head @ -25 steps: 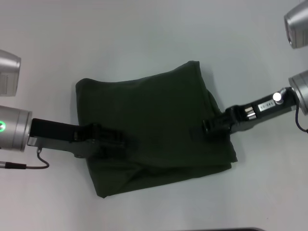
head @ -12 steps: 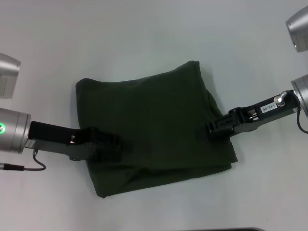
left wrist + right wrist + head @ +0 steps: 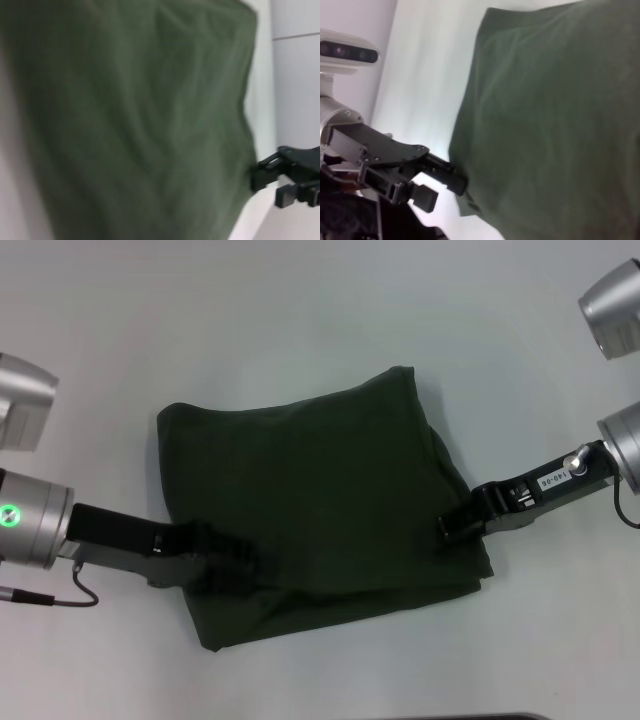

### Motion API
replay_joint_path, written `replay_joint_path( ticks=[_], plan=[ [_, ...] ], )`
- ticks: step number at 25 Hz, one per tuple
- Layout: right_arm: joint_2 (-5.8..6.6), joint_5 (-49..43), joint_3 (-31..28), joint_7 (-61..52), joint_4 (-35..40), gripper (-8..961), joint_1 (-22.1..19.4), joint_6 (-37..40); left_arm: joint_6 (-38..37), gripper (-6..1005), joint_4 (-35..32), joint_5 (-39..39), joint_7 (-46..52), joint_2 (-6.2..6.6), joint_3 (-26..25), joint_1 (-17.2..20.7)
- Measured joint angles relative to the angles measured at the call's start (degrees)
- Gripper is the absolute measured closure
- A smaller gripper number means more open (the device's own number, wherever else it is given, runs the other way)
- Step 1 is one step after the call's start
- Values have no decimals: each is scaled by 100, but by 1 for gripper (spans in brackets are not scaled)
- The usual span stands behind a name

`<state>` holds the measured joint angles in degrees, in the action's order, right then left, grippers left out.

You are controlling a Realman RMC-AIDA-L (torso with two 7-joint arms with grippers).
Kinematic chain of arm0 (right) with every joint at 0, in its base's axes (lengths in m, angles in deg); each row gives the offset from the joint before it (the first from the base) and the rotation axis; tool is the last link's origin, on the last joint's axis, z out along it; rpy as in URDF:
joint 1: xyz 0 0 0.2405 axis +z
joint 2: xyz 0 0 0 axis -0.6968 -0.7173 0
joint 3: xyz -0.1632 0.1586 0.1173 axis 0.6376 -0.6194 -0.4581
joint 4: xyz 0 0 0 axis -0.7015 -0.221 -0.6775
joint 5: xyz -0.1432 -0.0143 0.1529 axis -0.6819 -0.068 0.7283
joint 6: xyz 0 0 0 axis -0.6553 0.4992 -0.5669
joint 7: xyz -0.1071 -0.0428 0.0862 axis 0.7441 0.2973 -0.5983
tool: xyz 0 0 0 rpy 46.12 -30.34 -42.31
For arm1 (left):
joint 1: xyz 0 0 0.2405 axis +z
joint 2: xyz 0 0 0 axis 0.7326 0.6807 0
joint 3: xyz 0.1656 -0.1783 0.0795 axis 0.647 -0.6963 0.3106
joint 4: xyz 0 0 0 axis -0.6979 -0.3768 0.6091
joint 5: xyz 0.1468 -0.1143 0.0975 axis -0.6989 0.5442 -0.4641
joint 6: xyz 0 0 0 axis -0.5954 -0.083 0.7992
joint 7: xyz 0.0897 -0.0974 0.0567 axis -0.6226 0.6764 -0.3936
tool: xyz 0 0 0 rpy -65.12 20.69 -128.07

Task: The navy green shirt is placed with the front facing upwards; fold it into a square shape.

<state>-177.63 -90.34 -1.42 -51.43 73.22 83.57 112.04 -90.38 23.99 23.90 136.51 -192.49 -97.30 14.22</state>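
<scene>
Navy green shirt (image 3: 320, 505), folded roughly square on white table (image 3: 300, 310), between both pincers. Left gripper (image 3: 238, 565) at its edge, parted. Right gripper (image 3: 455, 525) at opposite edge, also parted.

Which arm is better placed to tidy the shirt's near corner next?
Probably the left: the left gripper sits at the shirt's left edge beside that corner, while the right gripper is at the far right edge.

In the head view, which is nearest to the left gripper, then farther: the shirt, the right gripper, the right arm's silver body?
1. Navy green shirt: at the left gripper, touching its near-left edge.
2. Right gripper: at the shirt's right edge.
3. Silver body of the right arm: far right.
</scene>
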Motion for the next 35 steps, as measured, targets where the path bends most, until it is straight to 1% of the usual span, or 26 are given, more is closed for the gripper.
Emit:
replay_joint_path(
  ticks=[1, 3, 8, 11, 14, 19, 21, 23, 26, 28, 29, 30, 31, 33, 35],
  plan=[
    [2, -30, 34, -33, -14, 494, -4, -61, 44, 463, -6, -27, 7, 1, 42, 0],
    [-2, -106, 78, -87, -30, 576, -7, -156, 128, 466, -6, -67, 7, 10, 125, -1],
    [-62, -144, 124, -101, -33, 789, 0, -211, 255, 475, 32, -86, 7, 15, 208, -15],
    [-62, -232, 132, -169, -35, 934, 2, -336, 384, 578, 21, -190, 56, 16, 293, -20],
    [-58, -406, 133, -284, -36, 939, 4, -471, 574, 680, -7, -343, 134, 27, 358, -30],
    [-85, -605, 134, -358, -63, 947, 35, -622, 650, 905, -10, -403, 156, 49, 471, -41],
    [-83, -607, 119, -358, -50, 951, 37, -591, 574, 930, 5, -407, 134, 61, 461, -52],
    [-50, -506, 66, -336, 26, 954, 36, -408, 291, 943, 59, -324, 18, 79, 335, -61],
    [6, -103, -41, -297, 342, 954, 9, 59, -291, 942, 264, -90, -124, 108, 17, -83],
    [27, 206, -99, -295, 589, 954, 0, 274, -522, 941, 476, 72, -75, 116, -115, -99],
    [34, 385, -115, -305, 680, 954, 16, 303, -526, 940, 564, 135, 3, 115, -150, -123],
    [32, 508, -123, -317, 703, 954, 62, 222, -350, 940, 628, 208, 196, 118, -175, -210],
    [20, 586, -129, -325, 706, 954, 114, 122, -350, 940, 628, 208, 196, 118, -175, -210],
    [-47, 665, -135, -345, 643, 954, 263, -302, 92, 939, 577, 209, 386, 124, -167, -351],
    [-142, 686, -112, -384, 512, 954, 466, -772, 515, 940, 479, 205, 481, 126, -140, -535]
  ],
)
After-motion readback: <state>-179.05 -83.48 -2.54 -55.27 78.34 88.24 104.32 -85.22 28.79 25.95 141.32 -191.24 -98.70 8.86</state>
